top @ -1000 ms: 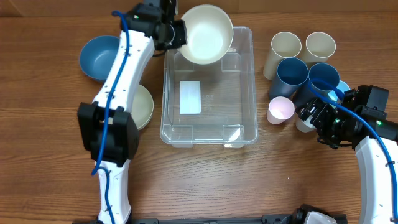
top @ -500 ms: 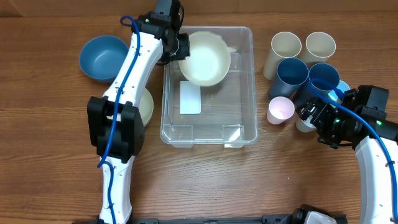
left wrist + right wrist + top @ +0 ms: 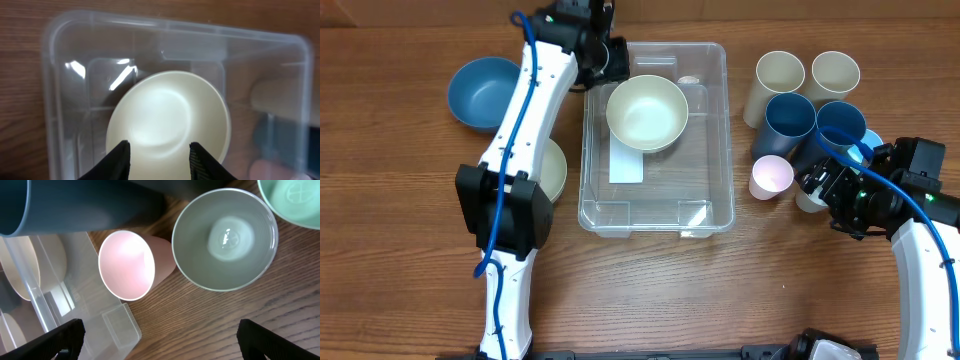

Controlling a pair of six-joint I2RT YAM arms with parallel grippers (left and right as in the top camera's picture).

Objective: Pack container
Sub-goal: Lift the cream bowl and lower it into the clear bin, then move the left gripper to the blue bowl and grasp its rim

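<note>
The clear container (image 3: pixel 705 180) stands mid-table, with its white label (image 3: pixel 624 168) partly covered. A cream bowl (image 3: pixel 647 113) rests upright inside its far half. My left gripper (image 3: pixel 605 58) is open and empty at the container's far left rim, apart from the bowl. In the left wrist view the bowl (image 3: pixel 167 117) lies below the open left gripper (image 3: pixel 159 156), inside the container (image 3: pixel 65 75). My right gripper (image 3: pixel 825 185) is open and empty right of the container, by a pink cup (image 3: pixel 771 177). In the right wrist view my right gripper (image 3: pixel 160 340) is over bare wood near the container's corner (image 3: pixel 117 325).
A blue bowl (image 3: pixel 485 92) and a cream bowl (image 3: pixel 556 172) sit left of the container. Two cream cups (image 3: pixel 779 75) and two blue cups (image 3: pixel 789 118) stand at the right. The pink cup (image 3: pixel 127 265) and a pale grey-green cup (image 3: pixel 225 237) lie near my right gripper.
My left gripper lowered the cream bowl into the container, let it go and drew back to the far left rim. The right arm has not moved.
</note>
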